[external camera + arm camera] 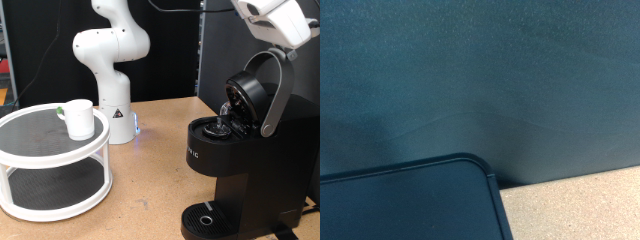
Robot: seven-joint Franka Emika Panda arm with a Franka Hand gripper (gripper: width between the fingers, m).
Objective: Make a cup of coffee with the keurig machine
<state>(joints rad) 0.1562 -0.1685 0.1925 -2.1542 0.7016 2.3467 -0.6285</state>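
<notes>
One cup sits on the top shelf of a round white tiered stand at the exterior view's left – well apart from the keurig machine, lid raised, at the right; the arm's hand is above that lid, its jaws out of sight – spread or pressed together, I cannot tell

The exterior view holds 1 coffee maker, its lid raised, and 1 white cup. The cup stands on 1 round white stand with 2 shelves. There is 1 white robot arm: its upright lower part behind the stand and its hand end entering at that view's top right. All rest on 1 bench.
</notes>
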